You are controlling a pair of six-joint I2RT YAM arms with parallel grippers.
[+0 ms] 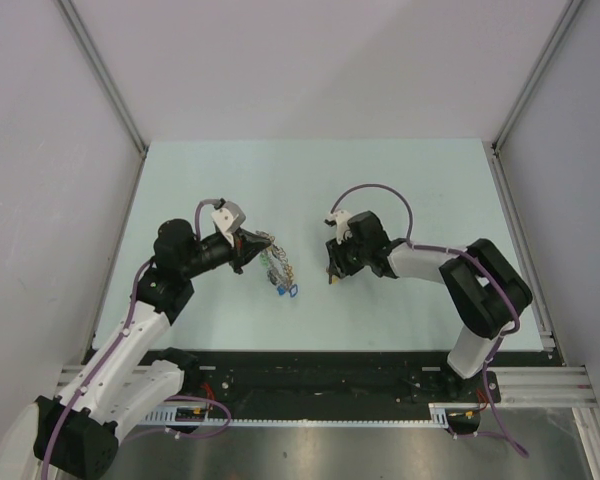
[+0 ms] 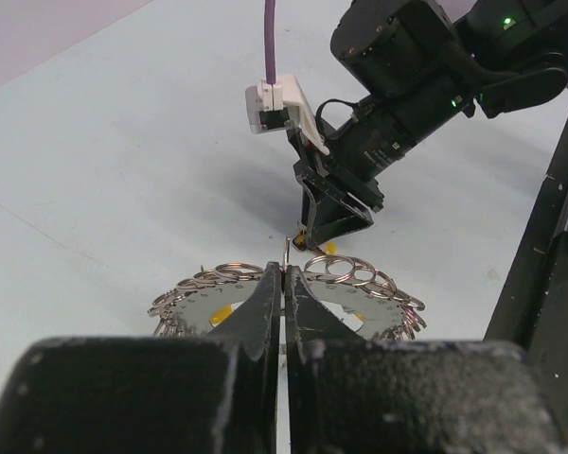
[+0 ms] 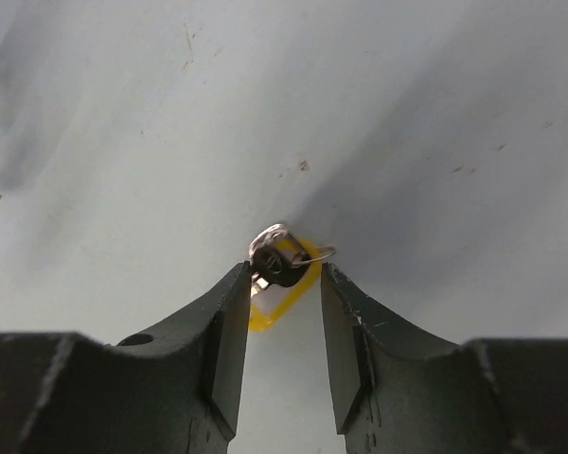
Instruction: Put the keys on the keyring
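Left tool [image 2: 284, 276]: clenched on the rim of the keyring [image 2: 204, 301], which fans out to either side of my fingers.
Right tool [image 3: 284, 270]: released, jaws straddling a yellow-headed key [image 3: 279, 274] lying on the counter [image 1: 400, 180].
Key position: near the keyring, to its right, not touching.
Step, my guess: pinch the key.
Method: centre first, since it sits against one finger. Close slowly on the yellow head and leave its wire loop free.
Risk: it could skid or flip.

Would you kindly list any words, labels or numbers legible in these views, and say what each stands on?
None: no legible text in any view.
Any marking on the yellow-tagged key or the keyring is too small or blurred to read.
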